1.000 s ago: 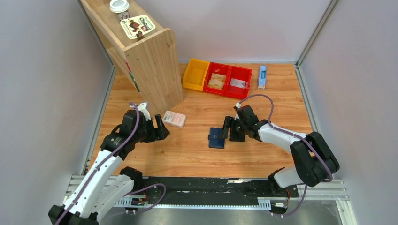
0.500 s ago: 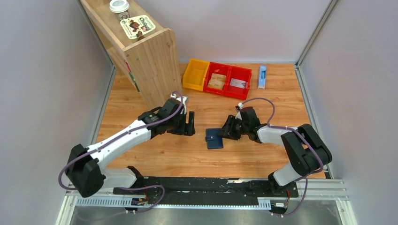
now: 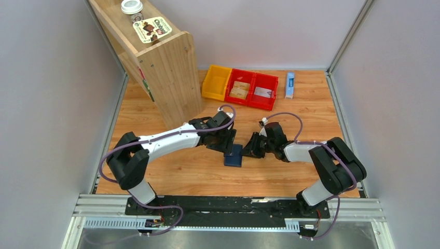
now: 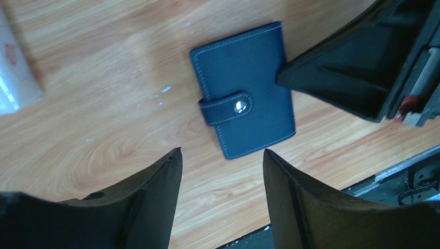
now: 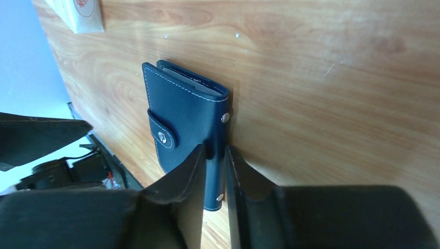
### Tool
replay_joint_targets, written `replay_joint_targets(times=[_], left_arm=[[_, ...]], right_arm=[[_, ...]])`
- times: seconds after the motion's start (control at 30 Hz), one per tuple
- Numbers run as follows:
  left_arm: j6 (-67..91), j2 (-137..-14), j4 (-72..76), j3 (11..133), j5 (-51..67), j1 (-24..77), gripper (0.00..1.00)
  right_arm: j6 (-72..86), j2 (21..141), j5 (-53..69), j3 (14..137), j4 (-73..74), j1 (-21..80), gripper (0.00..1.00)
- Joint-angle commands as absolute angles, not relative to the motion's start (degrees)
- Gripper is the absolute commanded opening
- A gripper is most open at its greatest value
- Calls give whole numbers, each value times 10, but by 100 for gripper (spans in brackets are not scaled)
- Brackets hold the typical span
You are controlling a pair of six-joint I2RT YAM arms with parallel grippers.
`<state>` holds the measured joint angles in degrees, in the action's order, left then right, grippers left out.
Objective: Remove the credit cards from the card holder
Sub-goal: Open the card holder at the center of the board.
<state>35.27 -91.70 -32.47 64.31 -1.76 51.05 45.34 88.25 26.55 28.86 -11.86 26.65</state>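
The card holder (image 3: pixel 233 155) lies flat and folded on the table (image 3: pixel 207 171), near the middle and towards the near edge, its clasp (image 4: pixel 228 108) fastened. No credit cards are visible outside it, and none can be made out within. The right gripper (image 5: pixel 214 150) is low at its right-hand spine edge, jaws drawn almost together with that edge between them; it appears to pinch the holder. The left gripper (image 4: pixel 222 153) hangs just above the holder's left side, jaws wide apart and holding nothing. One second ago it was well to the left beside the pink-and-white packet (image 4: pixel 13 78) — it has since swung across to the holder. Assessment: both arms are now in position, but extraction has not begun — the clasp must be undone first.
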Motion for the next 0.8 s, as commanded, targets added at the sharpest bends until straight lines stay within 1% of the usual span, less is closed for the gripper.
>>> replay_joint_targets(times=[0.0,0.03,0.1,0.17,0.27,0.4,0.67,0.77], left_arm=[[347,-948,-330,699,-25,537,65],[345,-961,-336,711,-27,539,65],[335,-986,-351,729,-36,550,59],[328,-1006,-366,745,-48,555,58],[321,-1035,-377,758,-54,560,54],[312,-1065,-402,783,-70,570,54],[297,-1114,-449,810,-142,591,54],[294,-1133,-454,811,-153,594,50]], right_arm=[[464,906,261,263,-119,275,16],[468,908,259,261,-125,277,13],[469,911,251,261,-124,279,7],[472,917,246,260,-127,282,0],[482,925,245,258,-139,287,0],[485,937,245,260,-146,294,0],[484,954,247,266,-146,301,0],[483,956,246,268,-144,302,0]])
